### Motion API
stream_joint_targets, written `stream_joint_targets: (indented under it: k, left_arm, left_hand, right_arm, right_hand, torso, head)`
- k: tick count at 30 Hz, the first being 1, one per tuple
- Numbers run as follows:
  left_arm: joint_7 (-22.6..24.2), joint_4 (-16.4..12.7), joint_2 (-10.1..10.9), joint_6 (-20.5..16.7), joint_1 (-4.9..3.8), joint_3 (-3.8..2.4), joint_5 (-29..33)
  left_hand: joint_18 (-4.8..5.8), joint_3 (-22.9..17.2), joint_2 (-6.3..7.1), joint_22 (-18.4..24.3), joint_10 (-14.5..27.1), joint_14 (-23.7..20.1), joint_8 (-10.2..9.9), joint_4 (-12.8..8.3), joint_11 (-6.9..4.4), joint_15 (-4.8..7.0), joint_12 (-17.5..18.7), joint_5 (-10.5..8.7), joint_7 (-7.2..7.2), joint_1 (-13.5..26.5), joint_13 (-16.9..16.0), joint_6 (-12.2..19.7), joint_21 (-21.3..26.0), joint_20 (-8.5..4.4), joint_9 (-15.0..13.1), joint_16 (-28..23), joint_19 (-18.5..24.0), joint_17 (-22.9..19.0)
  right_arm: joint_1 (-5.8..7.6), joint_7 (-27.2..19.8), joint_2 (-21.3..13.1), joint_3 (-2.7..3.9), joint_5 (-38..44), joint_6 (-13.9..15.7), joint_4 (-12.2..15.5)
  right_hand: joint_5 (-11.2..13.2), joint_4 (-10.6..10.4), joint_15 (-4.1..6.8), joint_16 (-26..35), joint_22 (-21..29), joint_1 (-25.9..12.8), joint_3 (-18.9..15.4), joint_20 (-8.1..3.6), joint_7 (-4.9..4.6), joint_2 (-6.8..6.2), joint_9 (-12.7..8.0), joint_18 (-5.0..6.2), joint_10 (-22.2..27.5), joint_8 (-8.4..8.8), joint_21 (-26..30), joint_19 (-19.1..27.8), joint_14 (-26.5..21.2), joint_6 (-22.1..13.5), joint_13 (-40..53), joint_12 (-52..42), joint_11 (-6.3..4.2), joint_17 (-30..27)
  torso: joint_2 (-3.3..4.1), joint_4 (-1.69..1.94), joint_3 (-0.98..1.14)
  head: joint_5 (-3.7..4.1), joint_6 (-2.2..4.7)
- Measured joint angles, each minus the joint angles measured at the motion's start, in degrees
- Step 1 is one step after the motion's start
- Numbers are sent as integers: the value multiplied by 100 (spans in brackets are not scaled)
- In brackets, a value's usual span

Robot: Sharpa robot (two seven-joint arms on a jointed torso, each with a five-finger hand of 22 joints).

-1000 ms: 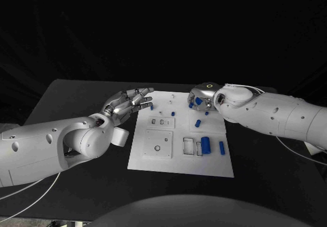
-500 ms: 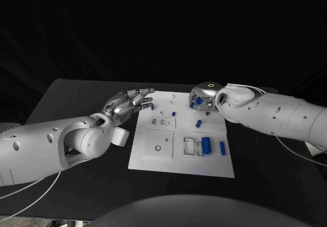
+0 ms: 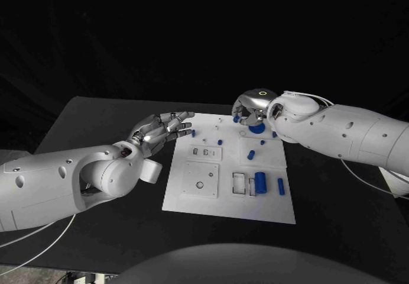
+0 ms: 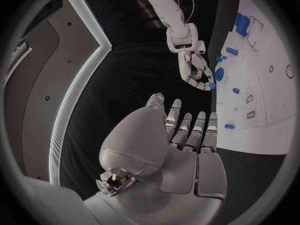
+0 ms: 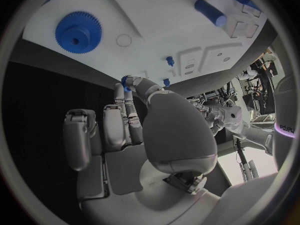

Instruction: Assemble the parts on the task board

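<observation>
The task board (image 3: 229, 189) is a white rectangular plate lying flat in the middle of the black bench (image 3: 94, 124). Small blue parts are scattered over it: a large blue cylinder (image 3: 260, 183) lying beside a rectangular recess near the board's right edge, a thinner blue pin (image 3: 281, 186) just beside that, another short blue pin (image 3: 250, 154) nearer the middle, and a few tiny blue pegs along the far end. A blue toothed gear (image 5: 78, 32) lies flat on the board's far end, clear of the fingers in the right wrist view.

The right robot hand (image 3: 250, 111) hangs over the far edge of the board, fingers curled downward, with a small blue piece (image 5: 127, 81) pinched at its fingertips (image 4: 206, 85).

The left robot hand (image 3: 160, 130) hovers at the board's far left edge, fingers straight and slightly spread, holding nothing and touching nothing.
</observation>
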State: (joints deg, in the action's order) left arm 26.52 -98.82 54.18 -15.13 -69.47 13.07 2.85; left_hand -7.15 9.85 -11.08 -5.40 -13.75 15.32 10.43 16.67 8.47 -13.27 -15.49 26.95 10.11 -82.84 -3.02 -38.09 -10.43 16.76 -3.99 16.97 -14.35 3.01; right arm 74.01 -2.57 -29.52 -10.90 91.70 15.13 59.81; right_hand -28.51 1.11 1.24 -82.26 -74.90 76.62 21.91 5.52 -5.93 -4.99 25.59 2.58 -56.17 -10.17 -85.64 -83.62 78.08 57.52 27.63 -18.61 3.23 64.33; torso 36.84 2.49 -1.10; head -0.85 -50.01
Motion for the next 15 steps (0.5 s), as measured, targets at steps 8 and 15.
stream_joint_targets:
  k: [8, 15]
  left_arm:
    - [5, -153, 148, -56, -39, -1, -73]
    - [70, -283, 303, -118, -107, -1, -164]
  left_hand:
    - [0, 0, 38, -19, -48, 51, 44, 0, 14, 7, -94, 23, 21, -38, -6, -21, -44, 1, 0, 76, -62, 11]
    - [0, 0, 61, -26, -81, 51, 79, 0, 21, 7, -138, 23, 1, -105, -6, -42, -67, -8, 1, 88, -94, 11]
  right_arm:
    - [109, 43, 409, 56, -39, -113, -387]
    - [126, 102, 788, 74, -63, -225, -828]
  right_hand:
    - [70, 0, 0, 35, -5, 0, 0, 0, -6, 0, 42, 1, 0, 2, 0, 0, 0, -49, -41, 66, 0, -60]
    - [70, 0, 0, 35, -4, 0, 0, 0, -25, 0, 37, 1, 0, 29, 0, 0, 0, -68, -57, 97, 0, -60]
  torso:
    - [85, 45, -18]
    - [156, 75, -35]
  head:
    - [4, 1]
    - [-58, 1]
